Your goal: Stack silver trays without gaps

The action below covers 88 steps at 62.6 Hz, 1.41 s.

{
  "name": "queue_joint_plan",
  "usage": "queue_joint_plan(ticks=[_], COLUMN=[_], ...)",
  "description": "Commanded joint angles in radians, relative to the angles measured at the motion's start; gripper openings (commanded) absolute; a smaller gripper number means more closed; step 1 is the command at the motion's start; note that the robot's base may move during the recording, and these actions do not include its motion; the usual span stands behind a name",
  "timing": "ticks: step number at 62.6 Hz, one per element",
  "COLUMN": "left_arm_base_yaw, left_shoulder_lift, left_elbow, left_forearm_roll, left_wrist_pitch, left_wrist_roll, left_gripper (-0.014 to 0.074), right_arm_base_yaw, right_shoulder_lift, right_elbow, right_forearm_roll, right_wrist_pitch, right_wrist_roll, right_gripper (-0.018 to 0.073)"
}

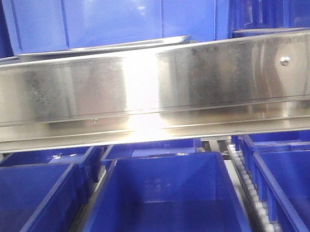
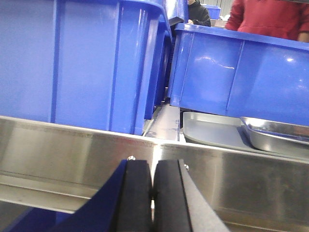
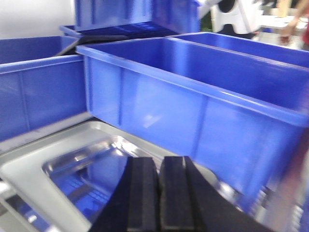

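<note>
In the left wrist view a silver tray [image 2: 210, 129] lies on the shelf behind the steel front band. A second silver tray [image 2: 277, 134] sits over its right part, shifted to the right. My left gripper [image 2: 153, 166] is shut with nothing between its pads, low in front of the band and left of the trays. In the right wrist view my right gripper [image 3: 158, 162] is shut and empty, hovering over the shiny bottom of a silver tray [image 3: 58, 166]. The front view shows only a tray rim [image 1: 102, 47] above the band, and neither gripper.
The brushed-steel shelf band [image 1: 140, 81] runs across the front view. Blue bins [image 2: 77, 63] [image 2: 241, 72] stand right behind the trays; another blue bin [image 3: 193, 101] is beside the right gripper. More blue bins [image 1: 159, 205] sit on the lower level. People stand in the background.
</note>
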Motion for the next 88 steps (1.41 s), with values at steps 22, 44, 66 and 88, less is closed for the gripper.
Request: queue_joint_plan(ticks=[22,44,66,88], left_arm_base_yaw=[0.0,0.0,0.0,0.0], left_shoulder_lift=[-0.005,-0.005,-0.005,-0.005], left_elbow=[-0.002,-0.002,-0.002,-0.002], left_forearm_roll=[-0.001,-0.001,-0.001,-0.001], left_wrist_pitch=[-0.018,-0.018,-0.018,-0.018], left_wrist_roll=[0.004,0.004,0.004,0.004], left_gripper=[0.0004,0.0004,0.0004,0.0004], right_arm_base_yaw=[-0.099,-0.365,-0.448,-0.448], right_shoulder_lift=[-0.549,-0.853,-0.884,-0.884], right_elbow=[0.424,0.774,0.879,0.879], right_forearm_roll=[-0.047,-0.062,-0.035,-0.035], right_wrist_pitch=[-0.04,-0.153,-0.254,-0.256], right_wrist_roll=[-0.01,-0.01,0.001,0.001], right_gripper=[-0.0088,-0.0088,-0.0088,-0.0088])
